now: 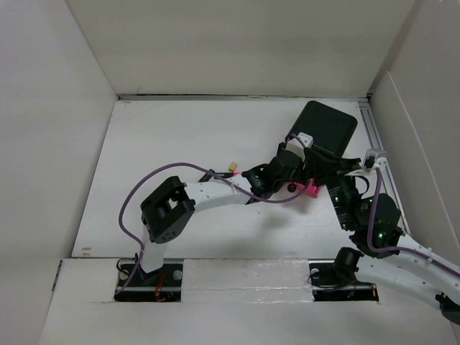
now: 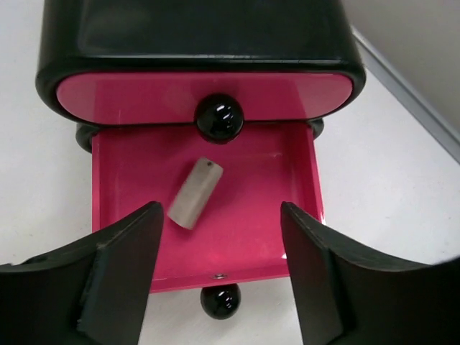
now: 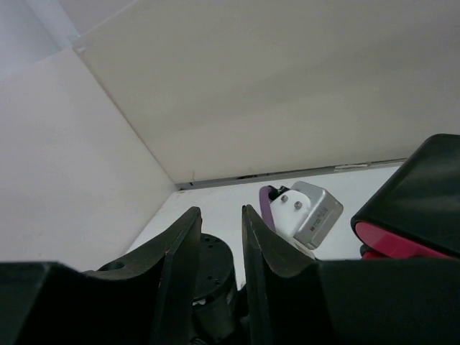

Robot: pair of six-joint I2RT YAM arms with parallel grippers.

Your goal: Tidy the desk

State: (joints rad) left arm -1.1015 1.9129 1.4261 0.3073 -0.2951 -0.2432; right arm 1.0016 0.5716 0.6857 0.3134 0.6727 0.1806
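On the white desk (image 1: 180,144) a black box (image 1: 327,126) with pink drawers stands at the back right. Its lower drawer (image 2: 237,237) is pulled out, and a short grey cylinder (image 2: 195,192) lies loose and slanted on the drawer floor. The upper drawer (image 2: 144,97) is shut behind its black knob (image 2: 219,118). My left gripper (image 2: 219,287) hangs open over the drawer's front edge, above the lower knob (image 2: 220,300), holding nothing. My right gripper (image 3: 219,212) sits in front of the box, its fingers a narrow gap apart with nothing between them.
White walls enclose the desk on the left, back and right. A metal rail (image 1: 374,129) runs along the right edge beside the box. The left arm (image 1: 215,192) stretches across the middle toward the box, with its purple cable (image 1: 144,187) looping out to the left.
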